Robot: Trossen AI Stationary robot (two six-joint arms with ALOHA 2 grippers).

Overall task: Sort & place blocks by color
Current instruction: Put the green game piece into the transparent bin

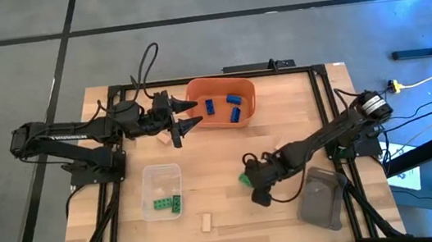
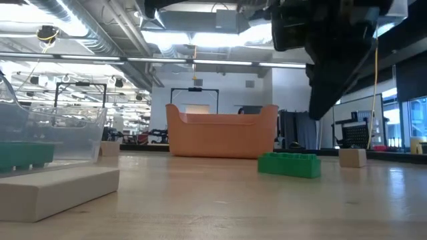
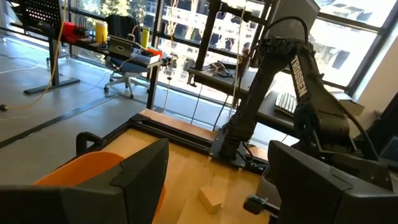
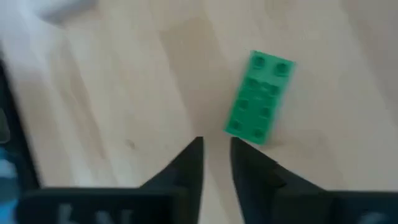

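Green brick (image 4: 260, 97) lies flat just ahead of right gripper (image 4: 216, 149), offset to one side, long axis roughly fingers-parallel; jaws barely parted, nothing held.

Both arms are matte black, built of slim jointed links with loose black cables looping from their bases, the right arm (image 3: 298, 106) bearing pale lettering down one link and a silver-ringed joint near its base, and each ends in two dark, tapered, wedge-shaped fingers (image 4: 186, 168).

bare wood around green block (image 4: 260, 98)
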